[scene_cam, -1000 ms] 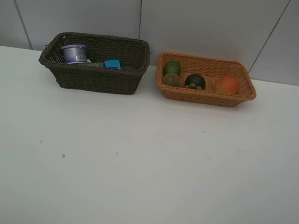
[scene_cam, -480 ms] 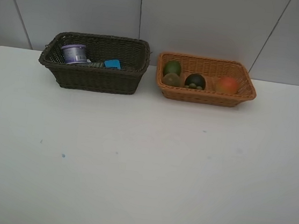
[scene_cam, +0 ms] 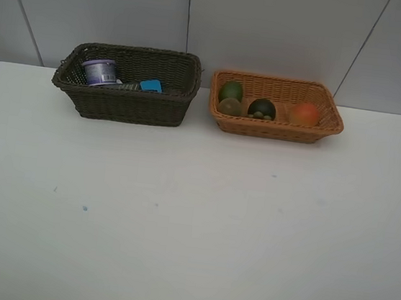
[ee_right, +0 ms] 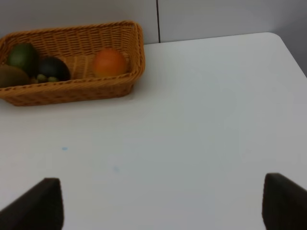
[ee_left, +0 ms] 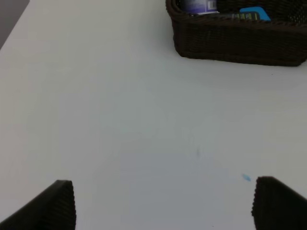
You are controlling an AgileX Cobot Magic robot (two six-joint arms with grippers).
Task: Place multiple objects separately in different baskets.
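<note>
The dark brown basket [scene_cam: 126, 102] stands at the back left and holds the purple-lidded jar [scene_cam: 99, 70], the blue eraser block [scene_cam: 150, 85] and a dark item beside them; the pen is hidden. The orange-tan basket [scene_cam: 275, 128] to its right holds the green fruit [scene_cam: 230, 90], brown kiwi [scene_cam: 230, 106], dark mangosteen [scene_cam: 262, 108] and orange-red fruit [scene_cam: 305, 113]. My left gripper [ee_left: 163, 206] is open and empty above bare table, short of the dark basket [ee_left: 240, 40]. My right gripper [ee_right: 163, 206] is open and empty, short of the tan basket [ee_right: 72, 91]. Neither arm shows in the exterior high view.
The white table [scene_cam: 193, 214] has small blue specks [scene_cam: 84, 208] on it. A grey panelled wall stands right behind the baskets. The table's right edge shows in the right wrist view [ee_right: 288, 48].
</note>
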